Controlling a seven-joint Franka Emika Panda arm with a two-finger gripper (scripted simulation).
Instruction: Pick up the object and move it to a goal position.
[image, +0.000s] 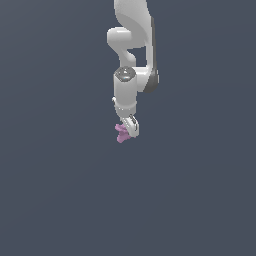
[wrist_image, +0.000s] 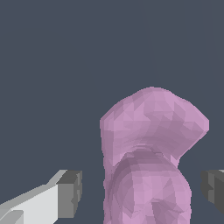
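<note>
The object (image: 121, 133) sits right at the gripper (image: 131, 128), sticking out from its tip toward the exterior view's left. You see it there as a small pink-purple lump with short knobs, smaller than the white gripper and close against it. In the wrist view the object (wrist_image: 148, 162) fills the space between the two dark pads (wrist_image: 70, 192), but a clear gap shows on each side of it, so the gripper (wrist_image: 142, 190) stands spread around the object and neither pad touches it. You cannot tell from either view whether the object rests on the plain grey ground (image: 60, 190) or hangs above it. The arm (image: 131, 45) comes down from the upper edge, gripper pointing downward.
</note>
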